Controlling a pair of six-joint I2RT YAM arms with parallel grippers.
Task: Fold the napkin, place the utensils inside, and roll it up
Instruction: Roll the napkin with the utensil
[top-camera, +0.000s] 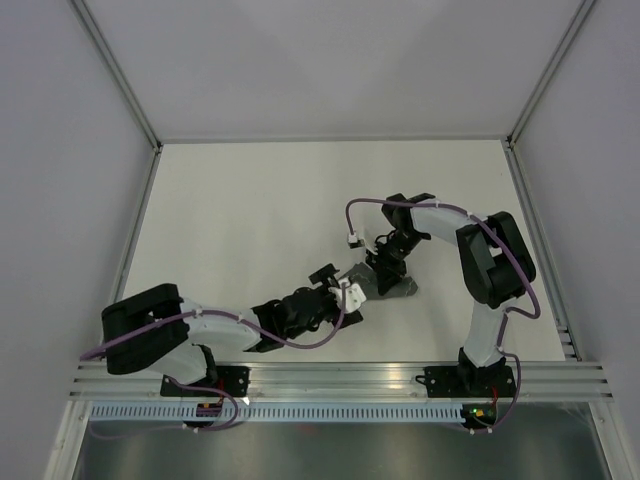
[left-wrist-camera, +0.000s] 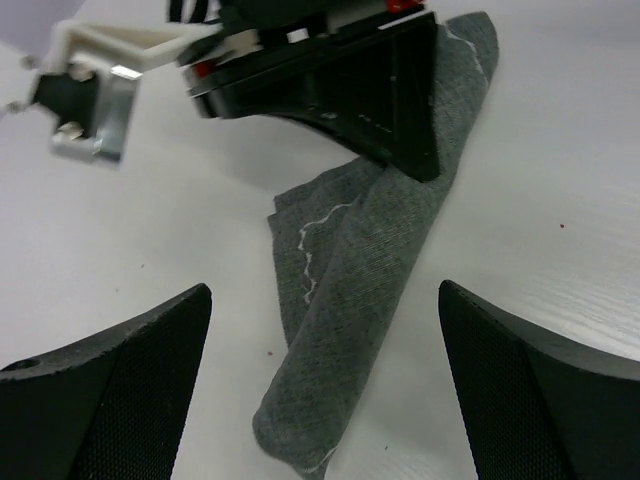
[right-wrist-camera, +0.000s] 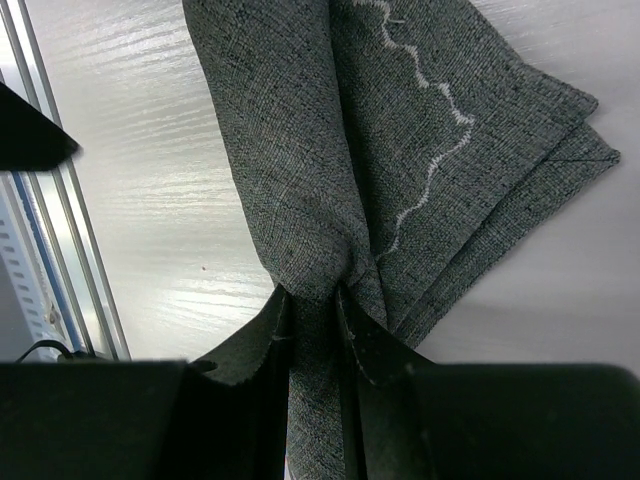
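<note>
Seeing the napkin bunched into a long rumpled strip on the white worktop, right of centre and toward the near edge, between my two arms. My right hand is pinched narrow on a gathered fold of it. The cloth runs straight between the fingers and fans out beyond them into stacked layers with offset corners. A wavy light stitch line shows on the top layer. My left hand is spread wide and holds nothing, with a finger either side of the strip's free end and not touching it. That end lies on the worktop; the other end runs on past the right hand. In the top view the two hands sit close together.
</note>
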